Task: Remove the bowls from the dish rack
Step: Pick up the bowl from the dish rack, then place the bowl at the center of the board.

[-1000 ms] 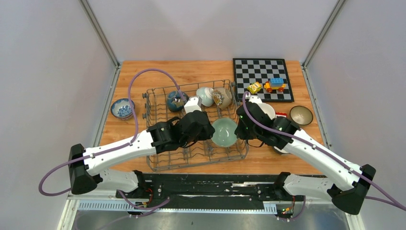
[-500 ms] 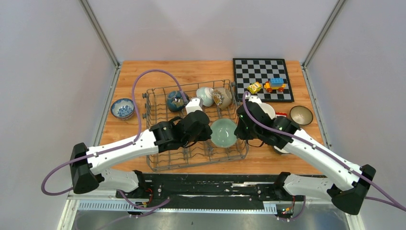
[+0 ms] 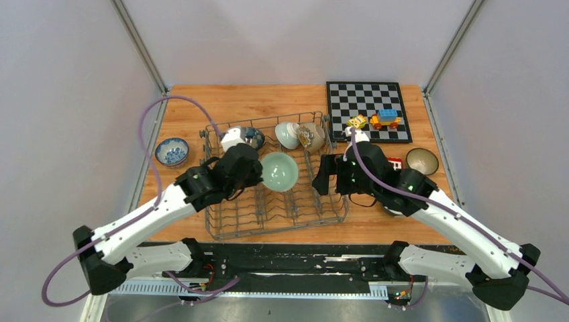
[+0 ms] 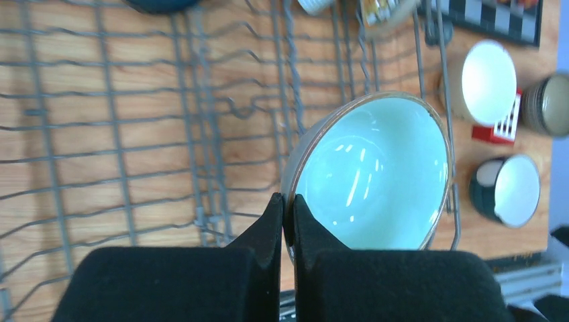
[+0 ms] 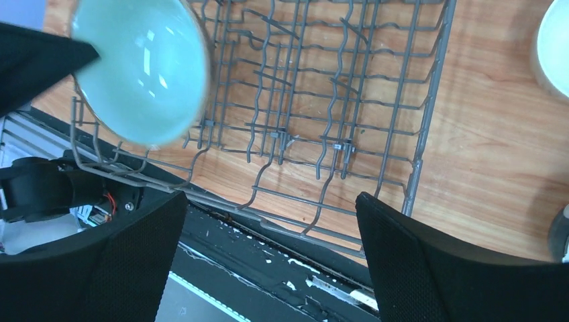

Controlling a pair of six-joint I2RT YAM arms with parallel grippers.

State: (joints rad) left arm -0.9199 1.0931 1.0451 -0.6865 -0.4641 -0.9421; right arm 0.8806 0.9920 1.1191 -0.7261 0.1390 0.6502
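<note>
Since a second ago we have carried the pale green bowl [image 3: 280, 172] leftward and farther back, away from the right gripper [image 5: 270, 201], which has let it go. At the far left of the table [image 3: 268, 97] sits a blue-and-white bowl [image 3: 172, 151], its pattern too small for us to read. Our left gripper [image 4: 287, 208] pinches the green bowl's rim and holds it tilted over the dish rack [image 3: 276, 228]. A dark teal bowl [image 3: 253, 136] in the rack's far-left corner is half hidden behind our left arm [image 3: 168, 201]. A pale bowl [image 3: 287, 134] and a beige bowl [image 3: 314, 136] lean at the far side. The right gripper stands spread wide, gripping nothing, over the rack's right end. Our right arm [image 3: 443, 215] covers a white bowl [image 4: 488, 82], which we see whole only from the left wrist. A brown bowl [image 3: 422, 161] sits at the right, near the chessboard [image 3: 366, 100].
</note>
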